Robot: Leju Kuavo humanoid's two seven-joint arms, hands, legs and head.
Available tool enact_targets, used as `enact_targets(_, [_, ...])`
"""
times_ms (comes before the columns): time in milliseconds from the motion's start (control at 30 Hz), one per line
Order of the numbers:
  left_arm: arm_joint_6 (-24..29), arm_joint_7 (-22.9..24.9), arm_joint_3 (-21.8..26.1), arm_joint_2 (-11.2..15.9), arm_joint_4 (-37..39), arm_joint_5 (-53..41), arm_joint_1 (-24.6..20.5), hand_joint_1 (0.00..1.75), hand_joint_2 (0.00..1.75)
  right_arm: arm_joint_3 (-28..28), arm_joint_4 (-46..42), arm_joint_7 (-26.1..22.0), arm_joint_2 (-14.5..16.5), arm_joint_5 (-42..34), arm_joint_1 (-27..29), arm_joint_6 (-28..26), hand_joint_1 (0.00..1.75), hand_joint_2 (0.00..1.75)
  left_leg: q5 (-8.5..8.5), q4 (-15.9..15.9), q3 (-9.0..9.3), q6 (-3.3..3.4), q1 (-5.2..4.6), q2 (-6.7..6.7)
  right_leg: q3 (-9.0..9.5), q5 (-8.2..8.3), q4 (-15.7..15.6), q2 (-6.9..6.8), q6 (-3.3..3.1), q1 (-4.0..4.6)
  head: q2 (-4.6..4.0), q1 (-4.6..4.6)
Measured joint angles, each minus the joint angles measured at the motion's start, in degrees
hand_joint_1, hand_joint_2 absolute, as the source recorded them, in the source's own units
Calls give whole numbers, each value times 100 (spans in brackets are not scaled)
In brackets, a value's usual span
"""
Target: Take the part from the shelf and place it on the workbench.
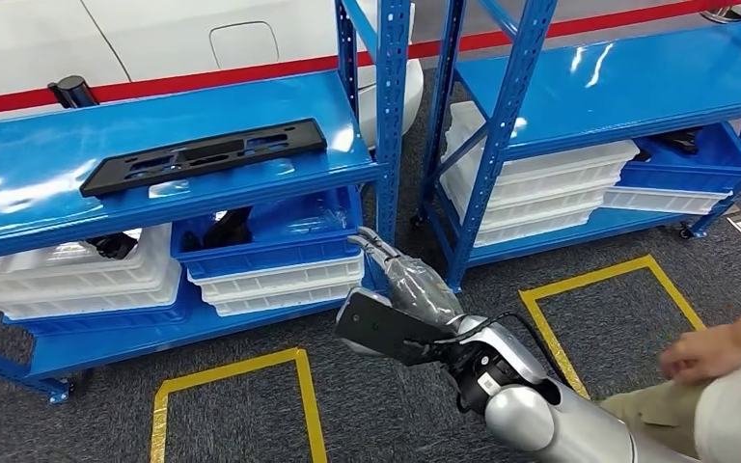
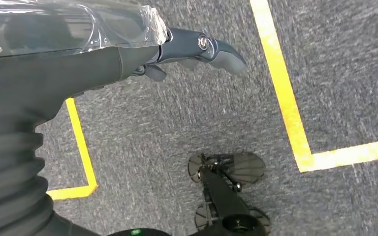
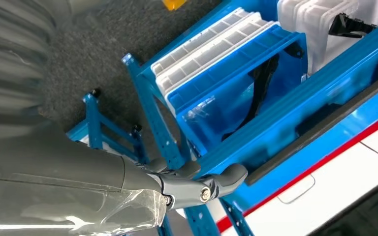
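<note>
Blue shelf (image 1: 48, 164) carries the black part (image 1: 203, 154); right hand (image 1: 410, 280) reaches toward it, fingers apart, empty; left hand (image 2: 197, 49) likewise empty.

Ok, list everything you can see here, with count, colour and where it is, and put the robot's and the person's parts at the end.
Shelf racks: two, blue, side by side on grey carpet.
Flat part: one, black, lying on the left rack's upper shelf.
Blue bins: at least two, one under each rack's upper shelf, sitting on white bins.
White bins: several, stacked on the lower shelves of both racks.
Floor markings: yellow tape outlines on the carpet in front of the racks.
Right hand: grey, under clear film, raised toward the left rack, holding nothing.
Left hand: grey, hanging over the carpet, holding nothing.
Person's hand: one, at the right edge.
</note>
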Motion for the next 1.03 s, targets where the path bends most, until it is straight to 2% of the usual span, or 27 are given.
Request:
enact_targets(67, [-124,60,155,-8,0,-201,87,0,0,-194,259,-119,57,-92,174,-15,0,0,11,-4,8,76,4,-5,-2,-46,37,1,56,-14,0,7])
enact_targets(100, [-197,91,236,-11,-1,-318,123,0,0,-302,396,-185,83,-146,277,-26,0,0,18,-9,14,114,8,-5,-47,-139,159,3,86,-22,0,7])
enact_targets(133, [-268,120,311,-14,-1,-432,143,0,0,-410,536,-252,102,-198,380,-38,0,0,28,-16,18,146,13,-5,-151,-290,403,6,110,-30,0,10])
enact_targets(200, [-399,173,464,-16,-8,-648,153,0,0,-608,849,-376,140,-291,604,-58,0,0,29,-14,14,187,4,-7,-513,-679,1197,8,136,-36,0,18])
enact_targets(233, [-454,196,538,-17,-21,-736,153,0,0,-693,1011,-428,163,-334,727,-63,0,0,27,-13,14,197,-6,-8,-690,-807,1560,8,140,-36,-1,21])
enact_targets(267, [-507,220,612,-19,-43,-818,151,0,0,-772,1180,-476,190,-370,853,-66,0,0,25,-13,14,202,-19,-10,-791,-835,1755,8,133,-35,-1,22])
enact_targets(300, [-556,242,682,-22,-74,-897,146,0,0,-848,1339,-522,218,-407,972,-70,0,0,23,-12,17,206,-34,-14,-784,-754,1719,8,114,-31,0,23])
enact_targets(333, [-602,259,745,-28,-113,-971,136,0,0,-916,1488,-565,243,-441,1075,-74,0,0,22,-12,23,206,-51,-20,-663,-585,1451,9,80,-21,0,23])
enact_targets(400, [-692,291,865,-50,-196,-1118,98,0,0,-1060,1767,-655,283,-507,1247,-89,0,0,17,-7,33,199,-87,-29,-255,-221,612,10,-26,20,0,22])
enact_targets(433, [-736,310,927,-61,-237,-1191,79,0,0,-1133,1902,-700,308,-539,1326,-97,0,0,11,-3,34,188,-103,-31,-100,-112,292,4,-62,40,-1,22])
enact_targets(467, [-782,335,991,-69,-273,-1266,68,0,0,-1212,2038,-747,333,-574,1412,-107,0,0,2,0,33,171,-111,-31,-11,-65,106,-2,-85,56,0,21])
enact_targets(567, [-930,408,1186,-78,-347,-1502,90,0,0,-1437,2435,-886,420,-684,1685,-138,0,0,-35,18,36,95,-108,-23,18,-36,20,-17,-110,49,0,21])
enact_targets(600, [-982,430,1250,-82,-363,-1588,118,0,0,-1516,2563,-939,451,-721,1760,-150,0,0,-104,105,5,64,-102,-18,24,-20,1,-19,-127,33,0,16])
enact_targets(667, [-1093,487,1392,-91,-383,-1773,201,0,0,-1680,2806,-1053,532,-806,1881,-170,0,0,-432,641,-222,1,-77,-12,32,0,-23,-22,-162,3,0,4])
enact_targets(733, [-1200,548,1540,-92,-386,-1953,339,0,0,-1838,3023,-1167,615,-891,1982,-185,0,0,-803,1443,-585,-52,-52,-8,30,-5,-22,-22,-181,0,-1,-6])
enact_targets(767, [-1258,581,1614,-92,-383,-2047,434,0,0,-1920,3118,-1222,653,-936,2027,-191,0,0,-871,1689,-699,-69,-43,-8,30,-7,-22,-22,-181,-1,-1,-7])
enact_targets(800, [-1317,614,1687,-92,-375,-2143,542,0,0,-2002,3202,-1279,689,-979,2060,-199,0,0,-829,1711,-708,-80,-34,-7,31,-9,-21,-19,-179,-1,0,-8])
enact_targets(833, [-1377,644,1762,-92,-359,-2243,653,0,0,-2092,3279,-1339,728,-1023,2079,-209,0,0,-686,1484,-598,-84,-27,-6,35,-13,-21,-15,-174,-2,0,-9])
enact_targets(900, [-1487,698,1910,-91,-316,-2434,857,0,0,-2272,3415,-1460,804,-1108,2095,-236,0,0,-319,624,-173,-68,-23,7,54,-30,-17,-9,-147,7,0,-10])
enact_targets(933, [-1545,727,1988,-91,-295,-2529,938,0,0,-2369,3501,-1518,839,-1152,2114,-249,0,0,-192,266,4,-40,-30,11,64,-46,-13,-10,-121,21,-1,-6])
enact_targets(967, [-1603,751,2067,-90,-281,-2625,1005,0,0,-2466,3600,-1574,871,-1196,2147,-261,0,0,-131,55,110,-7,-39,13,73,-61,-9,-13,-94,35,0,1])
enact_targets(1033, [-1694,790,2185,-91,-270,-2769,1083,0,0,-2610,3768,-1656,919,-1263,2229,-275,0,0,-116,-24,153,53,-57,3,84,-85,-5,-21,-51,49,0,14])
